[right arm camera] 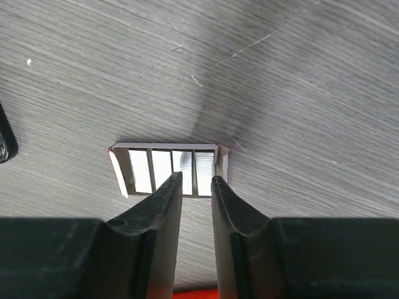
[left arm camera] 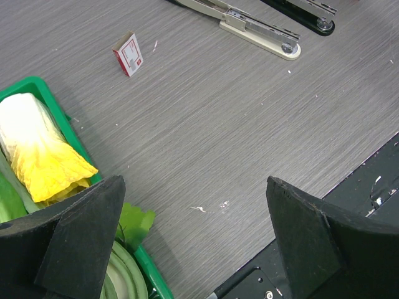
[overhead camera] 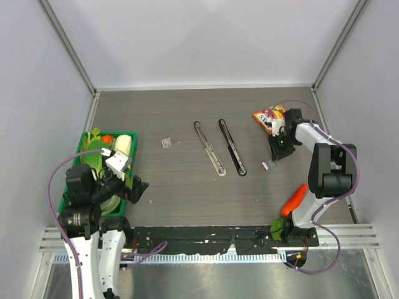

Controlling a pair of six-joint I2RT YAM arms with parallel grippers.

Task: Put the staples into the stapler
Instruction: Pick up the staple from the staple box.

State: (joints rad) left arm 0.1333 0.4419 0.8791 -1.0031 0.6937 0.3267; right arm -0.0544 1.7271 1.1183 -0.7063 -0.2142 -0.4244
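The grey wood-grain table [overhead camera: 187, 193] filled the view. At its 9 o'clock edge sat a green basket [left arm camera: 38, 81] of vegetables, a pale napa cabbage [left arm camera: 37, 149] among them. The left gripper [left arm camera: 193, 187] hung beside the basket's 5 o'clock corner at about 8 o'clock on the table, its jaws spread wide and empty over bare wood.

Near the centre two staplers lay unfolded flat, side by side and angled alike. The white stapler [overhead camera: 209, 148] was on the 9 o'clock side and the black stapler [overhead camera: 232, 146] on the 3 o'clock side.

At about 1 o'clock lay an orange-red snack packet [overhead camera: 268, 118]. A carrot [overhead camera: 294, 200] rested at 4 o'clock, near the right arm's base.

The closed staples box [overhead camera: 166, 142] – white with a red label – lay alone at 9 o'clock of the white stapler, well apart from both arms.

An open tray of staples [right arm camera: 163, 169] lay at 3 o'clock of the black stapler, its silvery strips showing. The right gripper [right arm camera: 196, 187] was at this tray's far right edge, jaws drawn to a narrow slot over one strip – whether they pinched it I could not tell.
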